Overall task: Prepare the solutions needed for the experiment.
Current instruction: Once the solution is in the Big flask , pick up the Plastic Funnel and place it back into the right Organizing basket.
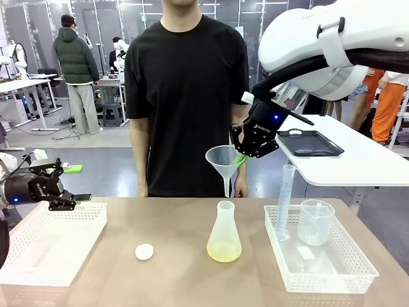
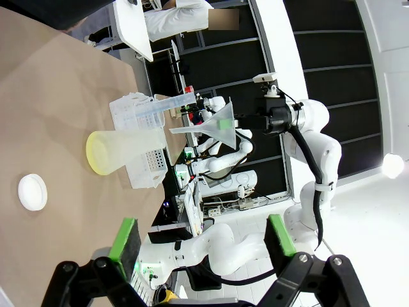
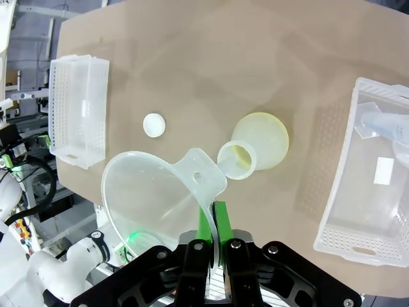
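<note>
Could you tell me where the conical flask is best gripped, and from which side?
I'd grip the flask at its narrow neck, level from the left: it stands upright, the base flares wide, and the funnel in the right claw hangs above it.

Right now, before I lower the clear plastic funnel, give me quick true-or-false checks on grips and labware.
The right gripper grips the clear plastic funnel by its rim. True.
The translucent conical flask is empty. False: shallow pale yellow-green liquid covers its bottom.
The left gripper holds the small white round cap. False: it is open; the cap lies on the brown table.
The clear beaker and graduated cylinder stand in the right white mesh basket. True.
</note>
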Robot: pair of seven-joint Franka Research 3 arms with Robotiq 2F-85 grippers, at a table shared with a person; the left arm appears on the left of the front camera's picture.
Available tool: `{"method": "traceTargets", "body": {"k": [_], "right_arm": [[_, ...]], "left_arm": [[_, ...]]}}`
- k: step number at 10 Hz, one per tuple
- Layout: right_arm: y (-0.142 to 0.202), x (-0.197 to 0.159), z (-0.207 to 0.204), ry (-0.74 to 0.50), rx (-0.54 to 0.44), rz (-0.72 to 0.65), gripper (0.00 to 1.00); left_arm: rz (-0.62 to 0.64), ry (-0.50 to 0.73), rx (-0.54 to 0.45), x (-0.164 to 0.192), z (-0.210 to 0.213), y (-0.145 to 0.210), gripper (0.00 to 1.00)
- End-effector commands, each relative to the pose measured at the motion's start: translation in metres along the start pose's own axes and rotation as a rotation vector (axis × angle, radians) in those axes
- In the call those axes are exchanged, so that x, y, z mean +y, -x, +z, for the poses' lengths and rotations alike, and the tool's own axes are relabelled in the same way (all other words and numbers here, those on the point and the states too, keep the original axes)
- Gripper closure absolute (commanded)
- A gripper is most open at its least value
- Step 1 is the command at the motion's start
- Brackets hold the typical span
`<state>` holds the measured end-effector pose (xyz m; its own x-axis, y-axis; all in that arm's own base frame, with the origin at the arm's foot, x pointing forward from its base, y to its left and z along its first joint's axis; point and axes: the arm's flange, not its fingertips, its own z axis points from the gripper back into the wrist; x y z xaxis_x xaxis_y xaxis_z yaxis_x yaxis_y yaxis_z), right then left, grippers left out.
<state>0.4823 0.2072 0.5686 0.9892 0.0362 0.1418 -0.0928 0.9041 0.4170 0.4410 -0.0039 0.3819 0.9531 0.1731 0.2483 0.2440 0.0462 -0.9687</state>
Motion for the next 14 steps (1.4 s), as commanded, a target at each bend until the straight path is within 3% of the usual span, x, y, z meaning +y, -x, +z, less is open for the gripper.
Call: {"method": "traceTargets", "body": {"k": [1,4,11,14], "right_arm": [[0.009,-0.005,0.003,0.022,0.001,-0.022,1.0],[0.034,-0.04,0.027,-0.005,0.01,-0.024,1.0],[0.104,-0.142,0.064,-0.047,-0.12,-0.256,1.0],[0.106,-0.148,0.069,-0.004,-0.139,-0.294,1.0]], "left_arm": [[-0.001,-0.005,-0.003,-0.001,0.0,0.0,0.0],[-0.001,-0.005,-0.003,-0.001,0.0,0.0,0.0],[-0.001,-0.005,-0.003,-0.001,0.0,0.0,0.0],[-0.001,-0.005,-0.003,-0.001,0.0,0.0,0.0]]}}
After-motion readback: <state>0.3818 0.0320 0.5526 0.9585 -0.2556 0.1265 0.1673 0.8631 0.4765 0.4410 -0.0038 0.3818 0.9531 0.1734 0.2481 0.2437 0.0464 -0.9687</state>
